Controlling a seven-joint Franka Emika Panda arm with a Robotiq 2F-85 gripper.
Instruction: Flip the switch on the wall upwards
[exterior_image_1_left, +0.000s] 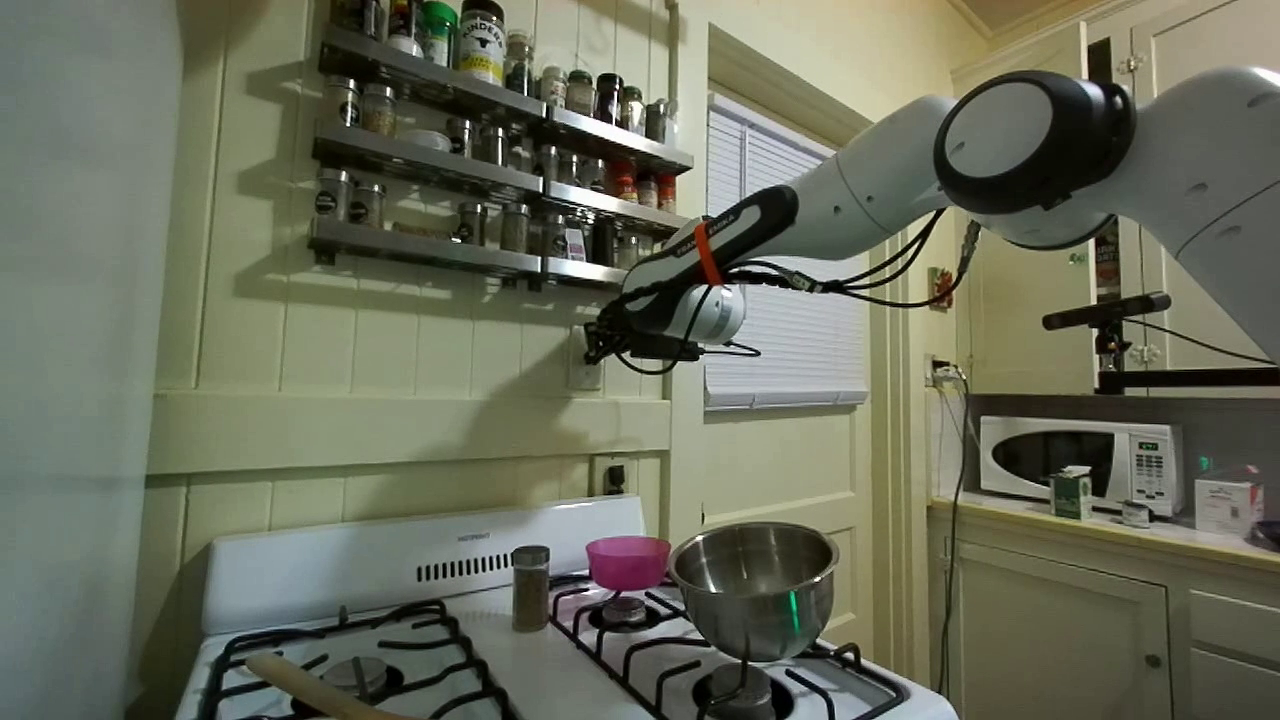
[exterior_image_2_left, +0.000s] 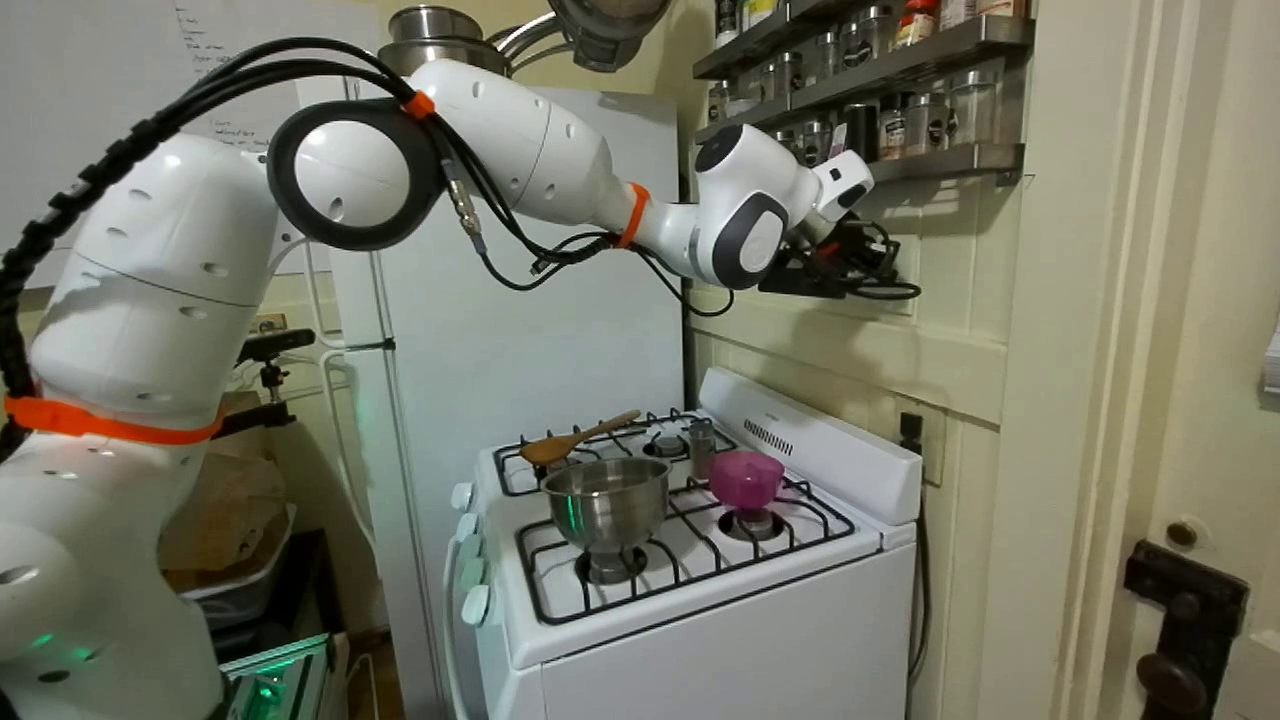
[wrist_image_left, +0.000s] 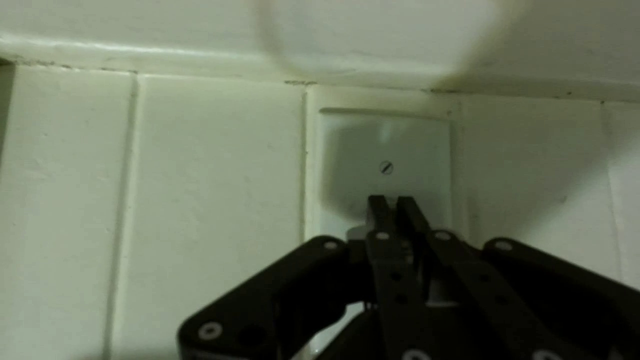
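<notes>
Engaging the cream rectangular switch (wrist_image_left: 385, 150) on the far cream-yellow boarded wall (wrist_image_left: 215, 190) seems in hand: the black pincer (wrist_image_left: 392, 201) stands at its middle, jaws nearly together, whether gripping I cannot tell; next, push upward.

In an exterior view, the wall (exterior_image_1_left: 435, 345) is showing cream-yellow with vertical grooves; toward two o'clock, the arm (exterior_image_1_left: 875, 180) is mixing white and black; at six o'clock, a bowl (exterior_image_1_left: 628, 566) is looking pink. In the wrist view, the switch (wrist_image_left: 385, 145) is appearing pale, the gripper (wrist_image_left: 392, 201) black.
</notes>
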